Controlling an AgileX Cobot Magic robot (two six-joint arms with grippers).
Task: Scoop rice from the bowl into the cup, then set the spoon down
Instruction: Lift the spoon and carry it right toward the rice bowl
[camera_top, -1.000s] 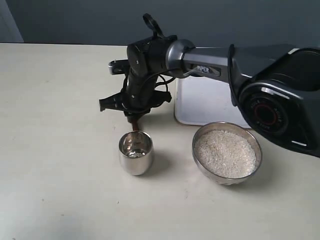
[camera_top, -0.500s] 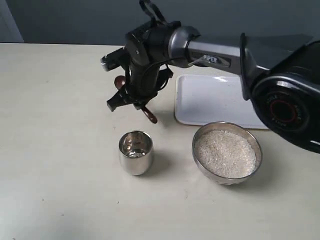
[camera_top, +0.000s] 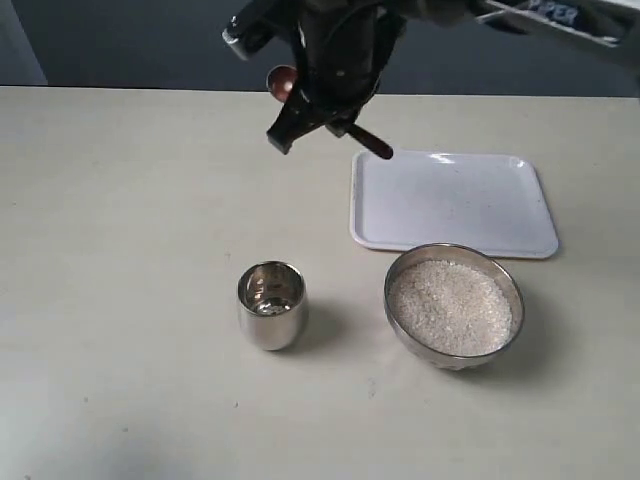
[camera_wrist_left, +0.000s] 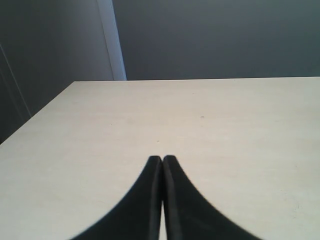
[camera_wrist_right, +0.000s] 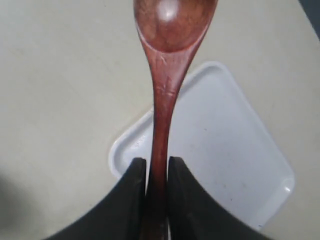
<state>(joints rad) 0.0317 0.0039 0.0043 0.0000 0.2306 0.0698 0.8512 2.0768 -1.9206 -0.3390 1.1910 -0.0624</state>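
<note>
Raised well clear of the cup (camera_top: 271, 305) since the earlier frame, the right gripper (camera_wrist_right: 156, 165) is seen clamped on the handle of the spoon (camera_wrist_right: 162, 90), empty scoop ahead of the jaws. Light, stiff, smooth wood is judged; a mid-handle hold is advised.

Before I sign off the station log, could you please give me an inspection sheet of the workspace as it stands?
Surface: pale table, no spills seen.
Job's things: cup upright, contents unclear; bowl full of rice; spoon held in the air, scoop empty.
Clutter: white tray beside the bowl, nothing on it.
Grippers: right gripper shut on the spoon's handle, high above the table; left gripper shut, holding nothing.
Cables: nothing seen clearly.
Surroundings: dark wall behind the table.
</note>
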